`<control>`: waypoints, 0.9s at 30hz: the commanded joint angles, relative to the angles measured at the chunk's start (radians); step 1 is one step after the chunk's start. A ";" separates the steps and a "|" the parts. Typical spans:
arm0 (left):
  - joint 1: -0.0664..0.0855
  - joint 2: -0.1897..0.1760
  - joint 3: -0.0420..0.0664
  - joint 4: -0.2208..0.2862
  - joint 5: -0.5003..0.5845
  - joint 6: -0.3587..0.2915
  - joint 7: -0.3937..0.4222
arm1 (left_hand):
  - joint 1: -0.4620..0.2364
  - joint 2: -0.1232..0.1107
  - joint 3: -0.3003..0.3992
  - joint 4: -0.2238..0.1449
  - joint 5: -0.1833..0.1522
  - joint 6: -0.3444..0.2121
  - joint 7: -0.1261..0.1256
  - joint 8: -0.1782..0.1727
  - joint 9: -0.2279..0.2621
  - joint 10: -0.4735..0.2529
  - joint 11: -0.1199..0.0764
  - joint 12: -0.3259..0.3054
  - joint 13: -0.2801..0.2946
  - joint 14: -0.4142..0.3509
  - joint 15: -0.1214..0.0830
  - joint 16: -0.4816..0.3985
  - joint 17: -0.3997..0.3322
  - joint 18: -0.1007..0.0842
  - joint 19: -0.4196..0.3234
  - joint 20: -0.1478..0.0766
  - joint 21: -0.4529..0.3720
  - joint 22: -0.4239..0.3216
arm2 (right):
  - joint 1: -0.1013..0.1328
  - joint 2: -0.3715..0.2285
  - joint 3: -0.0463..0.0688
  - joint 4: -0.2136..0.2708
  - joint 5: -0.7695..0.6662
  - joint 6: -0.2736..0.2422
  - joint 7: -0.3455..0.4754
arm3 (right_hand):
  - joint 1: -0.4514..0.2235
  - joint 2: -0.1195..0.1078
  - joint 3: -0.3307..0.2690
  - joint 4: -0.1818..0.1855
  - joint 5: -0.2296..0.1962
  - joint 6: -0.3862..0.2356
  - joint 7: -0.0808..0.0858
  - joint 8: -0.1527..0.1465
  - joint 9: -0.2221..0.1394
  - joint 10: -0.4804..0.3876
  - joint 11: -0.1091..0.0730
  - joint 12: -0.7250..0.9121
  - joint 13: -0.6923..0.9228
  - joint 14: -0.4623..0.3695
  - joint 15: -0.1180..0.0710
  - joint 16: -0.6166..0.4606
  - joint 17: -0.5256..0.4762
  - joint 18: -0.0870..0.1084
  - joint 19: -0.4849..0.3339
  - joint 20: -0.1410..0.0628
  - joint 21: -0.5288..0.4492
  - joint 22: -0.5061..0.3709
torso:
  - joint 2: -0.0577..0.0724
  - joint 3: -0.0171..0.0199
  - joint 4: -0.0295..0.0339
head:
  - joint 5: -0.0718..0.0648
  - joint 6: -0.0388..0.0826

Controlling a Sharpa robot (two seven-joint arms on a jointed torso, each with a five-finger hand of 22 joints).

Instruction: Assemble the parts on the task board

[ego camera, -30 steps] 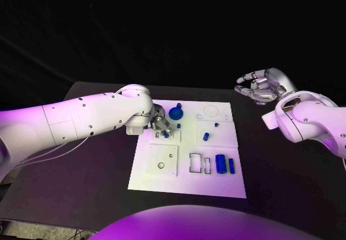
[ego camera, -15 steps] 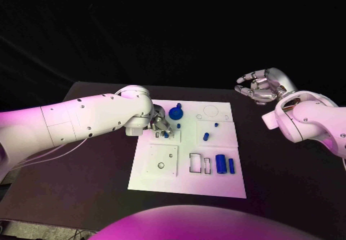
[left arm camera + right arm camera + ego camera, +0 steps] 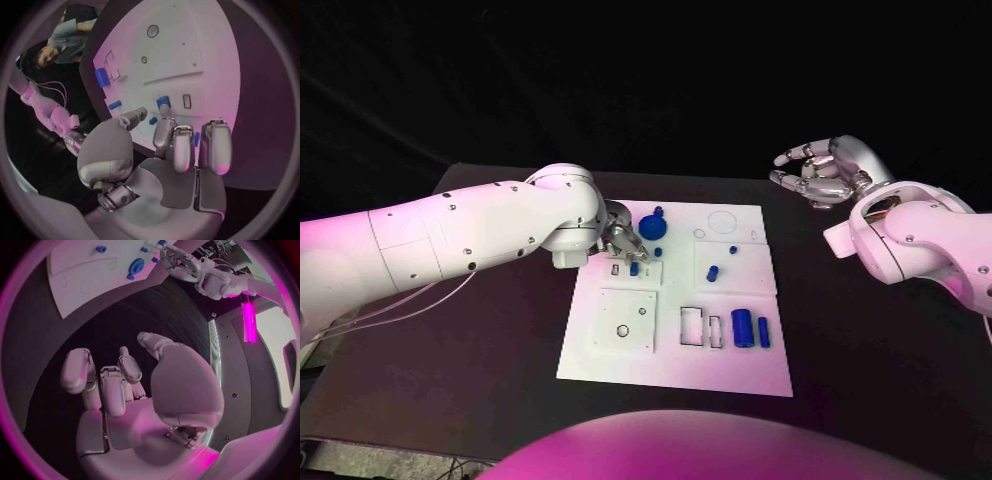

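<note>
Two hands in play. Left hand (image 3: 620, 243) sits low over the far-left part of the task board (image 3: 675, 350), fingers (image 3: 177, 148) curled down toward the white surface. In the left wrist view a small blue peg (image 3: 164, 105) stands right at the fingertips, touching or nearly so; cannot tell whether it is actually pinched. In the head view that peg (image 3: 633, 267) shows just below the hand, beside a small rectangular slot.

Right hand (image 3: 822, 172) hangs in the air past the far-right corner of the board, well apart from it, holding nothing, fingers (image 3: 114, 387) half curled with gaps between them and the thumb apart.

Outward from the left hand: a round blue disc part (image 3: 655, 228) lies just beside it on the board, with a small blue knob (image 3: 659, 211) at the far edge. A short blue piece (image 3: 711, 271) lies tilted near the board's middle, a tiny blue one (image 3: 731, 249) just beyond it. Near the right edge, a fat blue cylinder (image 3: 741, 328) and a thin blue rod (image 3: 763, 331) lie side by side, next to two outlined rectangular recesses (image 3: 692, 326). A square inset plate (image 3: 627, 319) with a small round hole sits on the near-left area. Board lies flat on the dark tabletop (image 3: 473, 350).
</note>
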 commanded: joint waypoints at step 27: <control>0.038 -0.020 0.032 -0.129 -0.066 -0.080 0.053 | 0.186 -0.027 -0.214 0.152 0.145 -0.028 0.040 -0.176 -0.247 -0.081 0.033 -0.183 -0.178 0.100 0.035 -0.009 0.249 0.009 0.021 0.033 -0.046 0.184 | -0.002 0.006 -0.001 -0.012 0.001 0.003 0.006 | -0.011 -0.002 0.006 0.001 -0.001 -0.008 0.002 0.003 0.001 -0.009 0.001 0.001 -0.001 0.054 0.006 -0.007 0.091 0.018 -0.007 0.003 -0.005 0.053 | 0.005 -0.0023 -0.0006 | 0.006 0.034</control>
